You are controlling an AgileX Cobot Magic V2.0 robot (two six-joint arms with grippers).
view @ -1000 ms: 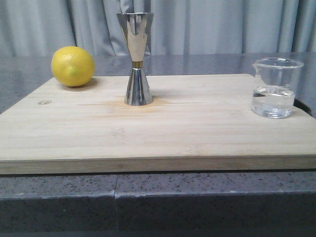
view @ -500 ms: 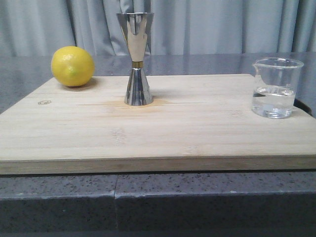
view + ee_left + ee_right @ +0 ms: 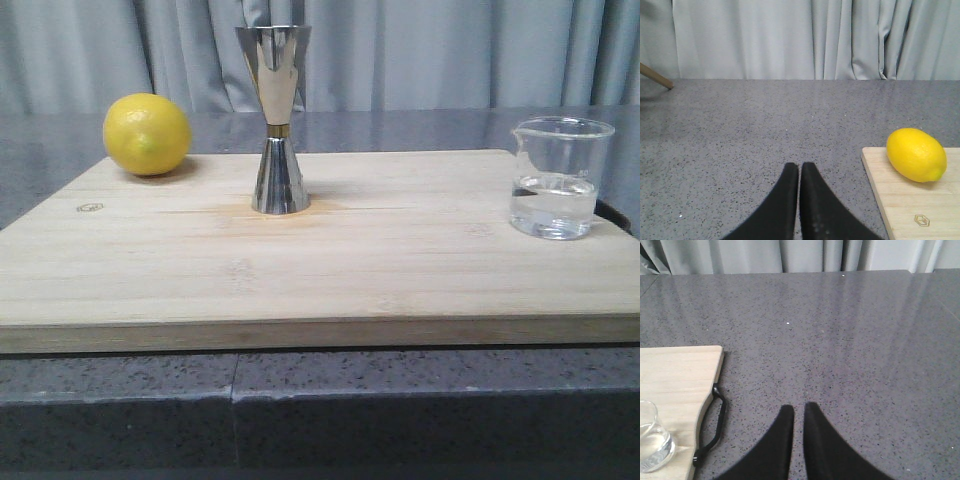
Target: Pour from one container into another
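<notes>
A clear glass beaker (image 3: 555,190) stands upright at the right end of the wooden board (image 3: 350,270), about a third full of clear liquid; its edge also shows in the right wrist view (image 3: 652,440). The polished steel jigger (image 3: 277,120) with a gold waist band stands upright at the board's back middle. My left gripper (image 3: 800,166) is shut and holds nothing, well above the grey counter left of the board. My right gripper (image 3: 799,407) is shut with a thin slit and holds nothing, over the counter right of the board. Neither gripper appears in the front view.
A yellow lemon (image 3: 147,134) lies on the board's back left corner, near the left gripper (image 3: 916,155). A black handle (image 3: 715,425) runs along the board's right edge. The grey speckled counter (image 3: 855,340) extends to a curtain behind.
</notes>
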